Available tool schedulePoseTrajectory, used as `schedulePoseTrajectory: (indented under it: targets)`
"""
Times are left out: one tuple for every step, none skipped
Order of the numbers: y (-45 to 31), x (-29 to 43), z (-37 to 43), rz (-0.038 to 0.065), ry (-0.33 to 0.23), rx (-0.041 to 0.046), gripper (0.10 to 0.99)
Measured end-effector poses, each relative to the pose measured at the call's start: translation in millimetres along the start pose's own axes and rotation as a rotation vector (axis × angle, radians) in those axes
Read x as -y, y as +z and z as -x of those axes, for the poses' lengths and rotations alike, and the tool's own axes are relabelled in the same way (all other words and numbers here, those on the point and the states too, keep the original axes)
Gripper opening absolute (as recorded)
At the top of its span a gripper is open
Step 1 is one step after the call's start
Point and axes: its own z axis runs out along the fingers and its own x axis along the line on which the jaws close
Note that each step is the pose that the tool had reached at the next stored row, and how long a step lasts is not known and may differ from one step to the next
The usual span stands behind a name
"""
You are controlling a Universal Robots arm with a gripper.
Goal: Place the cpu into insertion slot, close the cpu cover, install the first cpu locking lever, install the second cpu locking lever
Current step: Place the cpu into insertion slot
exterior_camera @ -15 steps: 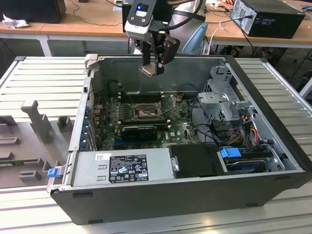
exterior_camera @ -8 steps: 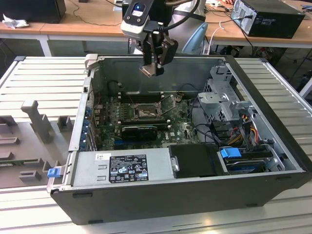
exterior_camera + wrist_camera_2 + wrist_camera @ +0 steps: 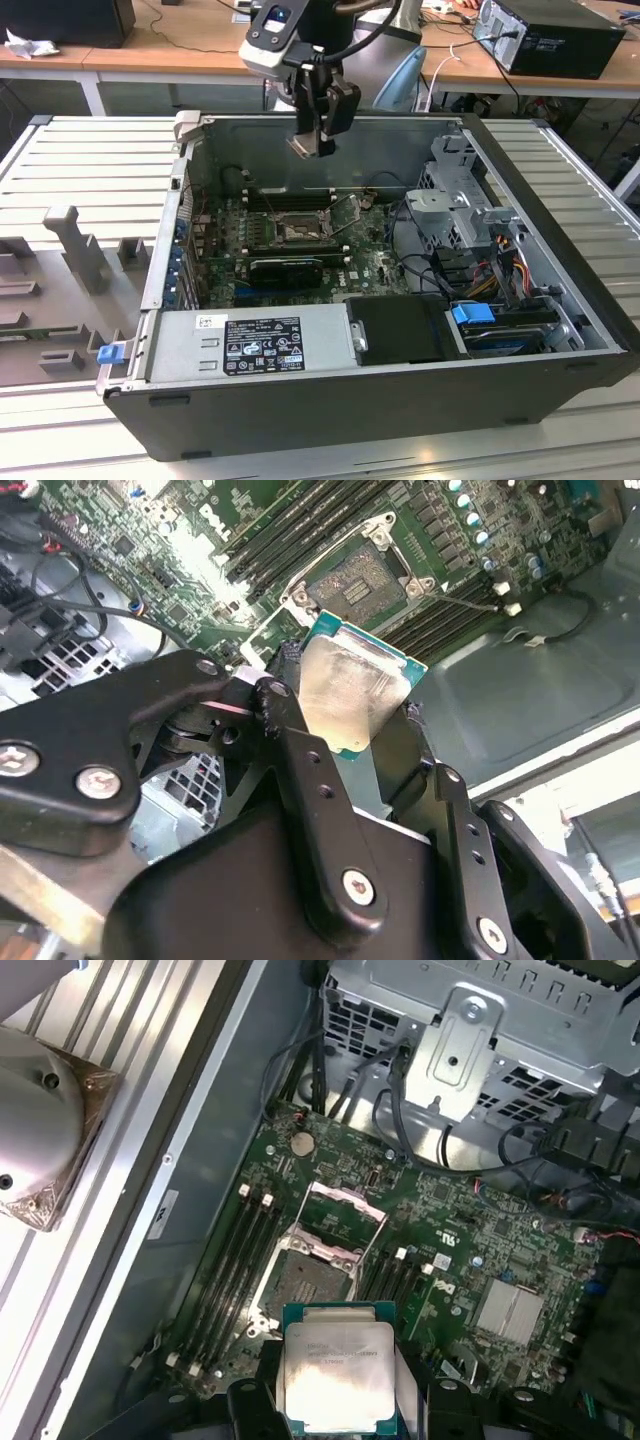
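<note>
Gripper (image 3: 318, 142) holds cpu (image 3: 335, 1375) — above insertion slot (image 3: 305, 1285).

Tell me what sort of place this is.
Probably a robotics lab or workshop: an opened PC case sits on a slatted metal table, wooden desks with another computer stand behind, and the end effector holds a cpu above the motherboard.

Dull silver metal top on cpu (image 3: 335, 1375); tool (image 3: 345, 710) matt black; case wall (image 3: 400, 150) smooth grey metal.
</note>
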Motion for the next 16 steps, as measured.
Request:
schedulePoseTrajectory:
  targets:
    - [0.1, 0.0, 0.0, 0.0, 0.021, 0.0016, 0.529]
    - [0.2, 0.0, 0.0, 0.001, 0.036, 0.0026, 0.529]
    - [0.3, 0.0, 0.0, 0.001, 0.048, 0.0036, 0.529]
    - [0.5, 0.0, 0.0, 0.001, 0.071, 0.0053, 0.529]
    - [0.8, 0.1, 0.0, 0.001, 0.1, 0.0074, 0.529]
    - [1.1, 0.1, 0.0, 0.002, 0.12, 0.0087, 0.529]
    - [1.4, 0.1, 0.0, 0.002, 0.135, 0.0098, 0.529]
    - [2.2, 0.2, 0.0, 0.003, 0.168, 0.0122, 0.529]
    - [3.1, 0.2, 0.0, 0.003, 0.196, 0.0142, 0.529]
    - [4.0, 0.3, 0.1, 0.003, 0.221, 0.0159, 0.529]
    - [4.9, 0.4, 0.1, 0.003, 0.227, 0.0163, 0.529]
    - [5.6, 0.4, 0.1, 0.003, 0.229, 0.0165, 0.529]
    - [6.7, 0.5, 0.1, 0.004, 0.231, 0.0165, 0.529]
    - [8.1, 0.6, 0.1, 0.003, 0.231, 0.0167, 0.529]
    - [9.9, 0.8, 0.2, 0.004, 0.231, 0.0166, 0.529]
    - [11.5, 1.0, 0.3, 0.004, 0.231, 0.0167, 0.529]
